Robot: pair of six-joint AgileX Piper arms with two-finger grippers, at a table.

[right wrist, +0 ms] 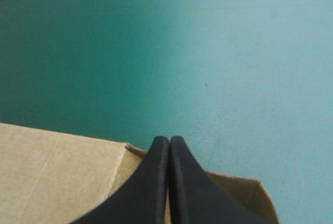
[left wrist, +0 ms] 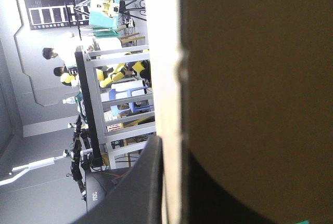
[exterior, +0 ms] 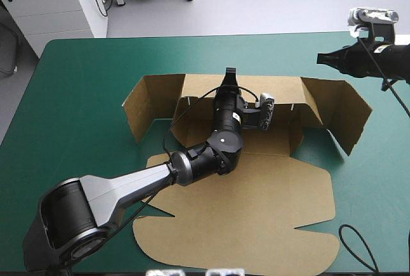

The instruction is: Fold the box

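Box [exterior: 256, 212] lies on the middle of the table [exterior: 77, 97]. It is a brown board, partly set up: its rounded lid is flat toward the table's near edge, while its back wall and two side flaps stand up toward the table's far edge. In the high view the left arm comes from the table's near left corner and reaches across the board. The left gripper [exterior: 229, 74] is at the top edge of the back wall, over the table's middle. The right gripper [exterior: 321, 59] is over the table's far right corner, raised and not touching the board. In the left wrist view the box [left wrist: 250, 78] fills the side next to the gripper, and its pale cut edge runs between the two black fingers [left wrist: 148, 182], which are pressed almost together with the wall clamped between them. In the right wrist view the black fingers of the right gripper [right wrist: 169, 141] meet in one pointed arch with nothing between them. A raised part of the box [right wrist: 52, 177] shows under and beside them, and the teal-green cover of the table [right wrist: 218, 52] spreads ahead up to the table's edge.
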